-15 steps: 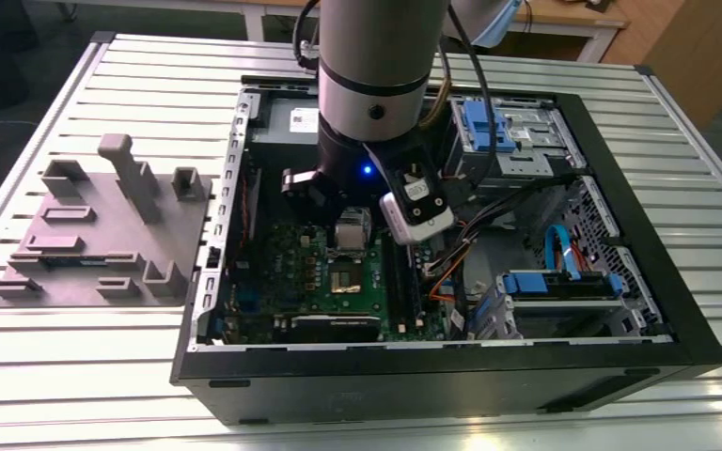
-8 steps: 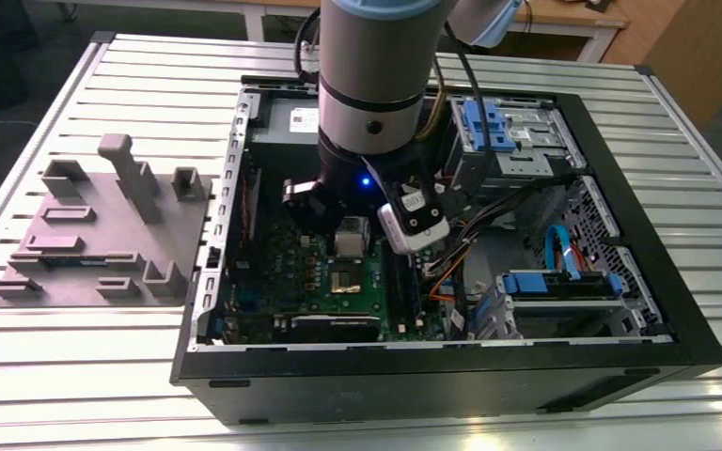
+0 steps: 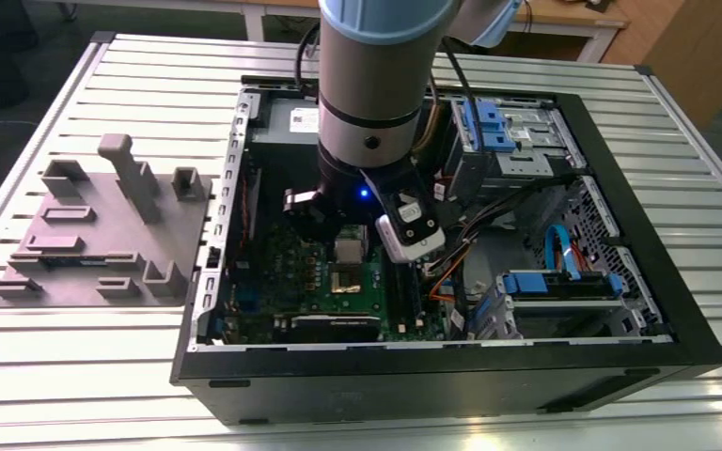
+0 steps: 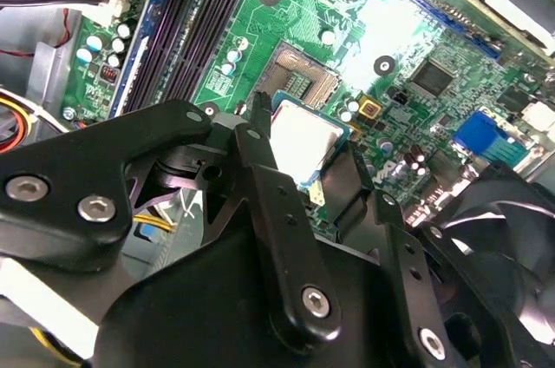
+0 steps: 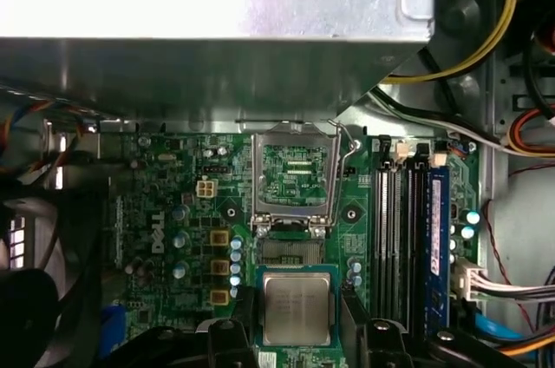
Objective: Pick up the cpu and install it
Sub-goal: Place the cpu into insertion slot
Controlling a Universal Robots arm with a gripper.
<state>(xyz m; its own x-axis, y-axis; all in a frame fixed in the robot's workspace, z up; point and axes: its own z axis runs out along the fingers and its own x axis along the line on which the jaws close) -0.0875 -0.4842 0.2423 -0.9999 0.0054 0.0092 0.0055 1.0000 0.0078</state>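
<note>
The cpu, a flat square chip with a shiny silver top, sits between my black fingers, held a little above the green motherboard. My gripper is shut on its two opposite edges. Right beside the chip lies the open socket, with its hinged silver frame swung up and its lever raised. In the exterior view the arm reaches down into the open computer case, and the gripper hangs over the board's middle near the socket.
A large grey metal box overhangs the board just beyond the raised frame. Memory slots run along one side of the socket, with cable bundles past them. A black fan stands close by. A grey fixture plate lies on the slatted table at the exterior view's left.
</note>
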